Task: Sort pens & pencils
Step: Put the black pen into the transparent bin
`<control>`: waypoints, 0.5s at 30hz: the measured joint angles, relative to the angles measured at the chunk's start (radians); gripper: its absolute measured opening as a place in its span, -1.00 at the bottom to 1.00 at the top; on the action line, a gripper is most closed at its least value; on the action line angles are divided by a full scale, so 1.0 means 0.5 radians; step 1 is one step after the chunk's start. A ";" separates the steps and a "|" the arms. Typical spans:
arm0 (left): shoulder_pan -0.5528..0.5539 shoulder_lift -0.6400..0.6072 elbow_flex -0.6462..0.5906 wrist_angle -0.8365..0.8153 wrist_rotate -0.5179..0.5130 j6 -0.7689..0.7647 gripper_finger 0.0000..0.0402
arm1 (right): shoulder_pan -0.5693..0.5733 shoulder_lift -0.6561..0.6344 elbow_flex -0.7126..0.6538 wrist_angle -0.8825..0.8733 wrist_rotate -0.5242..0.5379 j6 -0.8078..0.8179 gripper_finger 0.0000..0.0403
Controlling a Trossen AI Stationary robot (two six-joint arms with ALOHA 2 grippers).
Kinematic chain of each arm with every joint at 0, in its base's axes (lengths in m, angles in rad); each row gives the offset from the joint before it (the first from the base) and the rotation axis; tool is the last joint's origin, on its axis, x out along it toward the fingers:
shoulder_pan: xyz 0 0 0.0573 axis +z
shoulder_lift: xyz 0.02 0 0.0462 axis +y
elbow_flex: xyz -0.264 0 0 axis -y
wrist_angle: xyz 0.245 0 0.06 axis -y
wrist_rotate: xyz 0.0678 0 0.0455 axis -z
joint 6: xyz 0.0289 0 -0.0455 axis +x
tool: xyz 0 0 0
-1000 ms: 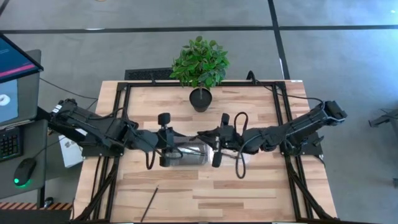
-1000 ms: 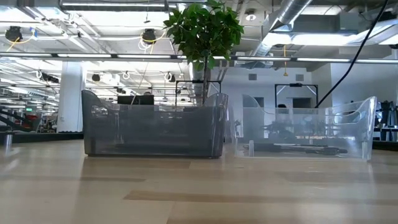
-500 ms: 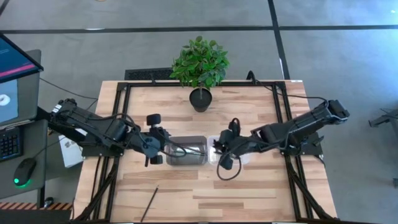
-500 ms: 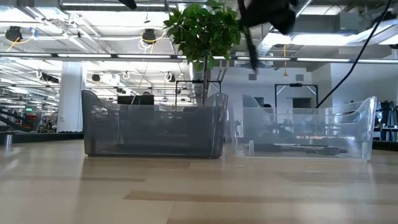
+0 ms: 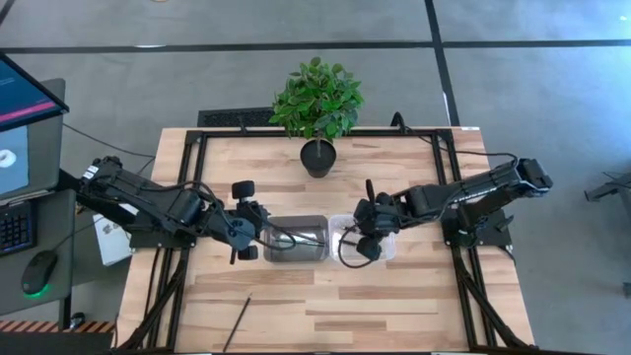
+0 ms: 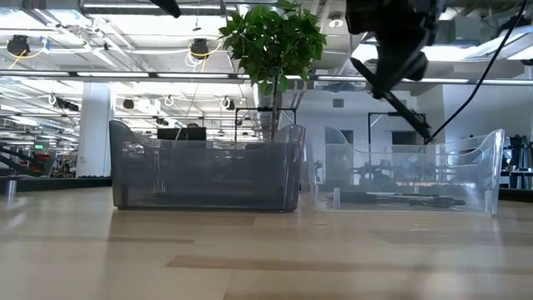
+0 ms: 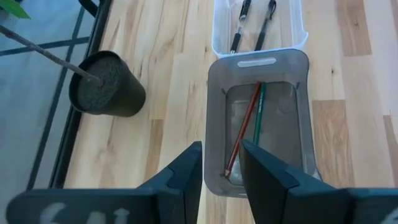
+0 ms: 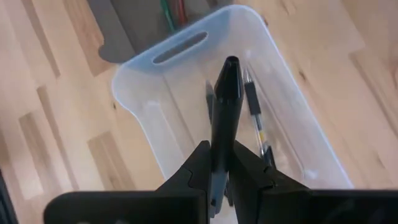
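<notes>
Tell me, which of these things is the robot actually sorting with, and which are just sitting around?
Part of the job:
- black glossy pen held in the right gripper
- two black pens in the clear plastic bin
- red and green thin pencils in the smoky grey bin
- stray thin pencil near the table's front edge

Just lying about:
- leafy potted plant

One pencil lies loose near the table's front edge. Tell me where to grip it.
Grip the pencil mid-shaft from straight above, fingers set across its slanted line: it lies flat and thin on bare wood, nothing beside it. The open left gripper is nearer.
</notes>
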State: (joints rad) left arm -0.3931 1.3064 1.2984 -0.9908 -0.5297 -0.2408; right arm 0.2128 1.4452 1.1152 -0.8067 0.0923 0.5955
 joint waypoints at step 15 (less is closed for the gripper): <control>0.000 0.001 -0.088 0.004 -0.002 -0.018 -0.51 | -0.047 0.380 0.000 -0.065 -0.242 -0.089 -0.72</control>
State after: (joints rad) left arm -0.3931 1.3067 1.2545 -0.9886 -0.5304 -0.2497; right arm 0.1891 1.6352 1.1152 -0.8391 -0.0287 0.5512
